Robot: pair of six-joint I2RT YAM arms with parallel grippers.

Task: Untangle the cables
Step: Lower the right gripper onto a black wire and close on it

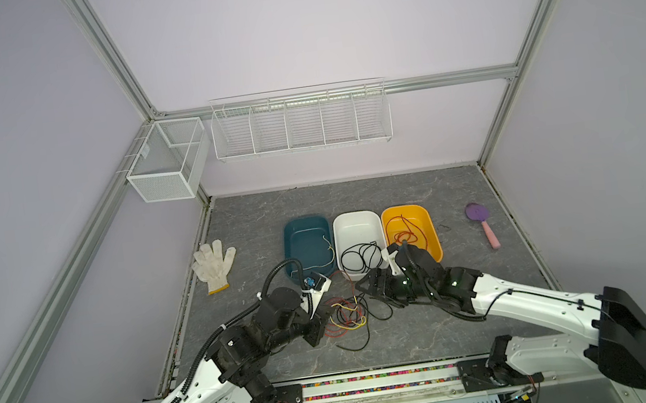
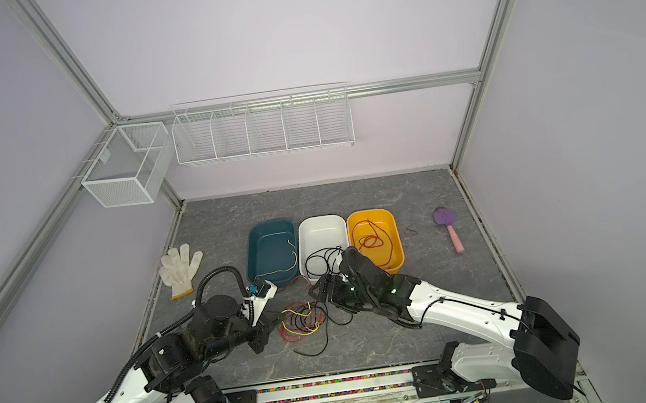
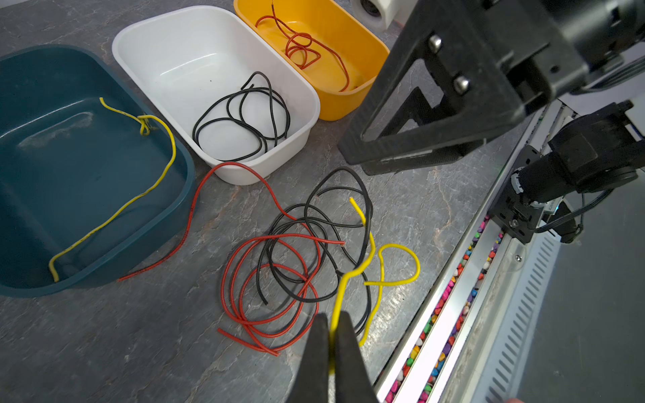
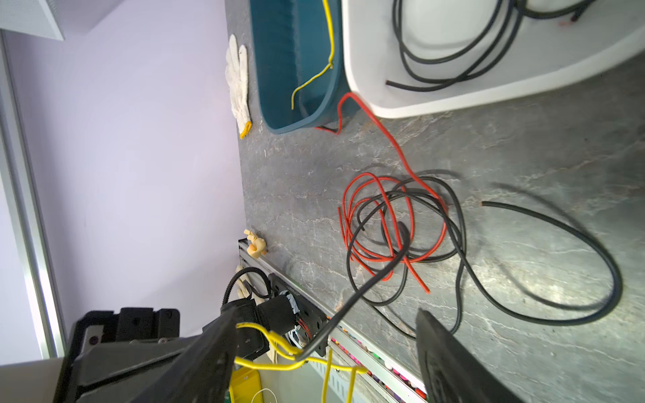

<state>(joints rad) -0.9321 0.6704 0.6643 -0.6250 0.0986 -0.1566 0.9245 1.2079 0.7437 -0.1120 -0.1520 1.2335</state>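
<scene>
Yellow cable (image 3: 352,275) sits pinched in the left tool (image 3: 332,315), jaws together on it, at the left edge of the tangle (image 1: 347,312) lying mid-surface (image 1: 434,335). Its length runs rightward from the grip across the red and black coils and curls into a loop. The right tool (image 4: 324,311) hangs with jaws wide apart astride a raised black cable (image 4: 349,303), clamping nothing. Best to draw the yellow out leftward, slowly, while the right tool pins the black strand.
</scene>
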